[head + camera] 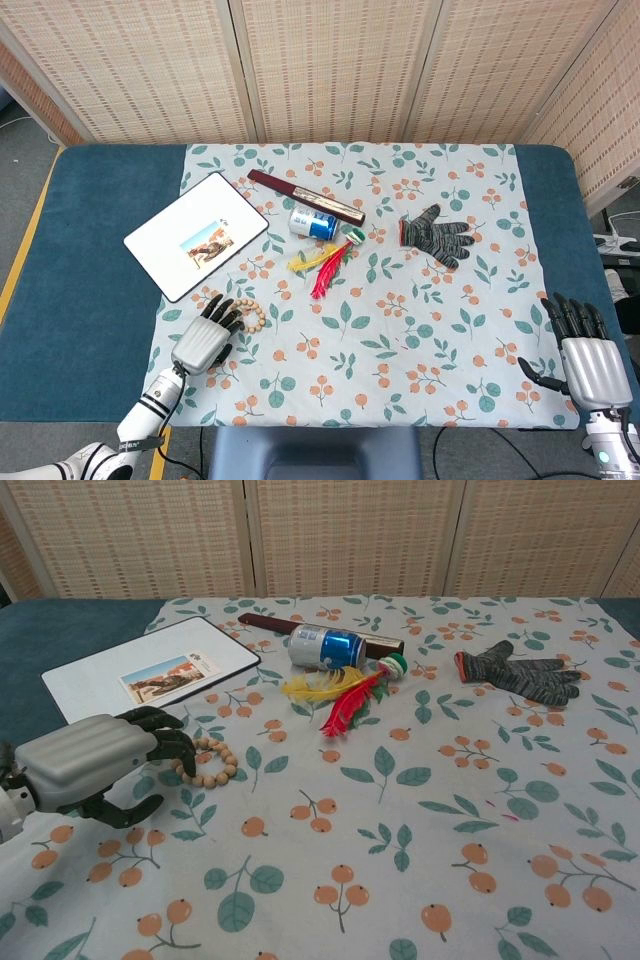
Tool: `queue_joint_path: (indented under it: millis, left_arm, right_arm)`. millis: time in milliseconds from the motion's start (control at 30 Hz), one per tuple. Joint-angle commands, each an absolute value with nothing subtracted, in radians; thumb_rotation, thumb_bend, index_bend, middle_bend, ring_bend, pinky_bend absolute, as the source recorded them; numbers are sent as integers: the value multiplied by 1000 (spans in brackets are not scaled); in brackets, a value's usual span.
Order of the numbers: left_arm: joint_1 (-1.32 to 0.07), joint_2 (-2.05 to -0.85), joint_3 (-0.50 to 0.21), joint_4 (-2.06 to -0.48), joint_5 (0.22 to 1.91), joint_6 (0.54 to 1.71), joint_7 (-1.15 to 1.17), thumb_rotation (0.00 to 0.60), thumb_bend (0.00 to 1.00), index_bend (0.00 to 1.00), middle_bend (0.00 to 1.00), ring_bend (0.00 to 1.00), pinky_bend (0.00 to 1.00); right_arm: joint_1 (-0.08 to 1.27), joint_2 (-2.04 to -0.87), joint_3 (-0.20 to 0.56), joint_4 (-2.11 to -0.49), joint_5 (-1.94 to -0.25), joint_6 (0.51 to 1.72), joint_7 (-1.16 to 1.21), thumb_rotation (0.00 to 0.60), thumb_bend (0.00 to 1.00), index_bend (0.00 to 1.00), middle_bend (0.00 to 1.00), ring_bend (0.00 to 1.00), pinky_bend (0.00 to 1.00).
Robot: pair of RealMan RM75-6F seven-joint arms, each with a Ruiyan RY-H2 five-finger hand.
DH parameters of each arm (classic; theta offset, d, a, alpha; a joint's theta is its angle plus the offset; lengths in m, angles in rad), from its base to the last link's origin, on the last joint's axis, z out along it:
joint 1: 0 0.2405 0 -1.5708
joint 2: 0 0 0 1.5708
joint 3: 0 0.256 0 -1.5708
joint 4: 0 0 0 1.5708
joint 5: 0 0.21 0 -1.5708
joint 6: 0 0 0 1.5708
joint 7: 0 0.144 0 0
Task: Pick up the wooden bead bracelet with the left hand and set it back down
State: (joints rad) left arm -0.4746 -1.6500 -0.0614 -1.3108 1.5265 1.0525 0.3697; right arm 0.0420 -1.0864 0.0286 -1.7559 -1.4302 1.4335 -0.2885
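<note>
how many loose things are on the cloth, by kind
bracelet: 1
white tablet: 1
can: 1
dark red stick: 1
feather shuttlecock: 1
knit glove: 1
total: 6

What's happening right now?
Left hand open, fingers over bracelet, not gripping. Bracelet flat on tablecloth. Right hand open, idle. Nothing in the way.

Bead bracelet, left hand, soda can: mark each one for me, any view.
wooden bead bracelet [214,764], chest view, on the beads of its right-hand arc, clear of the fingers.
left hand [95,765], chest view, on the grey back of the hand.
blue soda can [327,647], chest view, on the middle of its side.
</note>
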Motion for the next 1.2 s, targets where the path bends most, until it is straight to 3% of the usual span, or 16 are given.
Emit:
queue_joint_path:
  millis: [33, 200, 600, 900, 1200]
  left_arm:
    - [-481, -1658, -64, -1307, 1527, 1065, 361, 600, 509, 229, 205, 63, 0]
    - [-490, -1666, -55, -1289, 1519, 1060, 365, 600, 510, 213, 219, 63, 0]
    - [-503, -1714, -32, -1213, 1521, 1077, 398, 600, 510, 338, 404, 137, 0]
    - [-524, -1743, -25, -1153, 1509, 1054, 481, 600, 510, 391, 463, 169, 0]
    - [-528, -1746, -42, -1168, 1496, 1091, 571, 600, 510, 549, 682, 338, 0]
  right_arm:
    - [42, -1086, 28, -1756, -1431, 1433, -287, 311, 197, 0, 0, 0, 0]
    - [40, -1082, 28, -1759, -1432, 1438, -282, 310, 197, 0, 0, 0, 0]
    - [36, -1075, 26, -1765, -1437, 1446, -276, 311, 197, 0, 0, 0, 0]
    - [36, -1070, 24, -1769, -1436, 1443, -273, 312, 197, 0, 0, 0, 0]
    - [35, -1066, 19, -1776, -1444, 1443, -269, 311, 197, 0, 0, 0, 0]
